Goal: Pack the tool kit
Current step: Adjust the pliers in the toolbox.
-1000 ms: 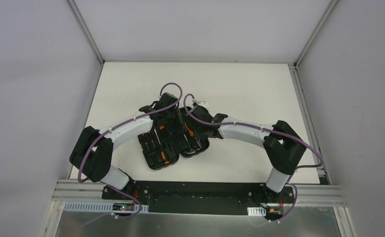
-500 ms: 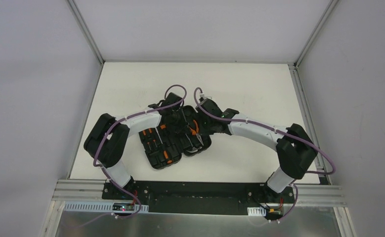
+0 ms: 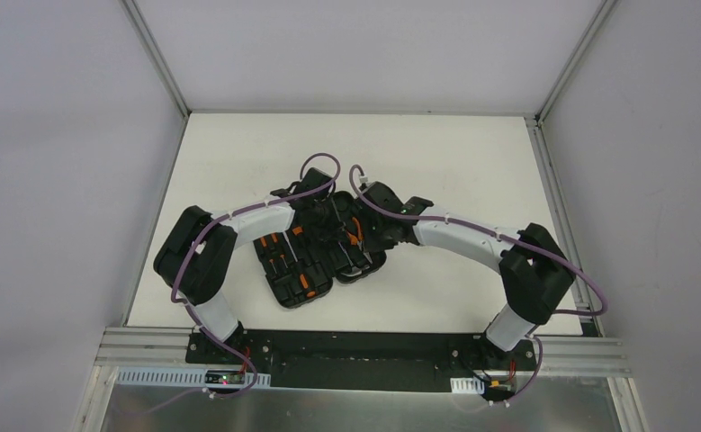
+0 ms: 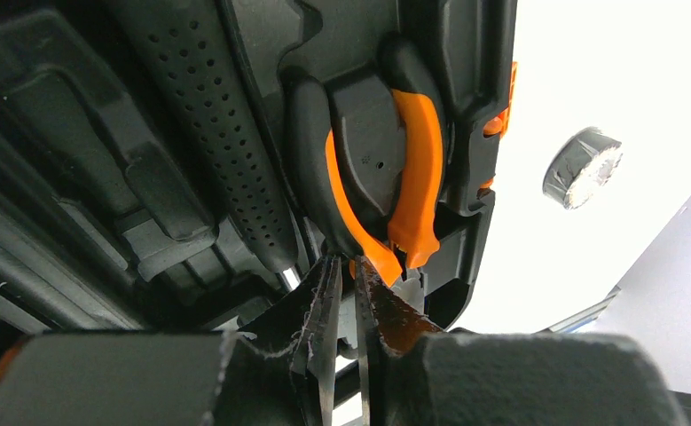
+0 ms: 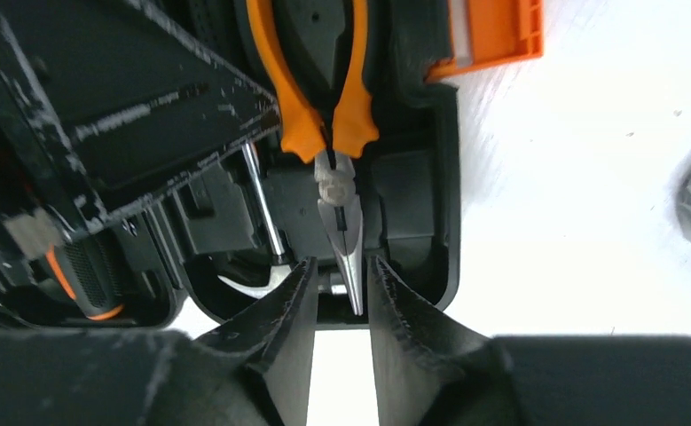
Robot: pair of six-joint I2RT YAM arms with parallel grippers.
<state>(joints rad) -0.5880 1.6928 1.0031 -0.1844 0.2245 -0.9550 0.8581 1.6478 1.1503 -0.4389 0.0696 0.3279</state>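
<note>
The black tool kit case lies open at the table's middle, with orange-and-black tools in its slots. Both grippers hang over its far right half. The pliers lie in their moulded slot, orange handles away from my right gripper, which stands open with the steel nose tip between its fingertips. My left gripper has its jaws almost together, nothing between them, tips right where the pliers' handles come together. In the top view the left gripper and right gripper nearly meet.
An orange latch juts from the case's rim. A grey roll of tape lies on the white table just beyond that rim. A hammer's steel shaft lies beside the pliers. Grey walls enclose the table on three sides.
Both elbows have swung rightward while the grippers stay over the case's far half. The right jaws have parted a little; the left jaws have narrowed.
</note>
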